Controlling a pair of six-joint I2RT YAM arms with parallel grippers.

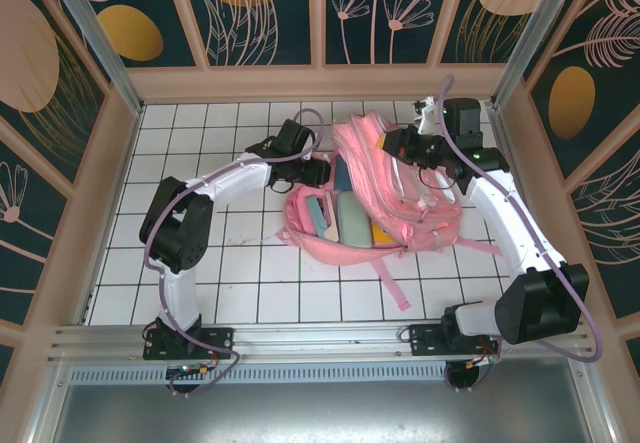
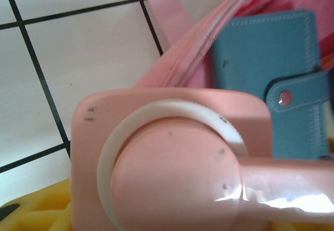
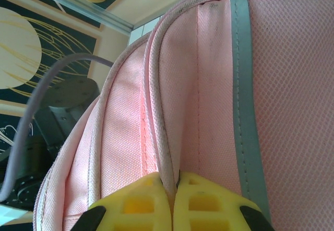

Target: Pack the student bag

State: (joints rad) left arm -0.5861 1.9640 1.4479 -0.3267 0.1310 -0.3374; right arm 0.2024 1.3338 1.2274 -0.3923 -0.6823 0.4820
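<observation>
Bright, even light from overhead, only soft shadows on the tiled table [image 1: 250, 263]. Left wrist view is blurry up close, white glare streak on the pink gadget [image 2: 177, 173]. Right wrist view's crisp on the weave of the student bag [image 3: 282, 85].

You are seeing the pink student bag [image 1: 415, 213] lying around the table's [image 1: 200, 273] middle. It is gaping unzipped.

From above and behind, I see the whole table [image 1: 226, 302]. Both wrist cameras look very closely at the same student bag [image 1: 430, 218].
</observation>
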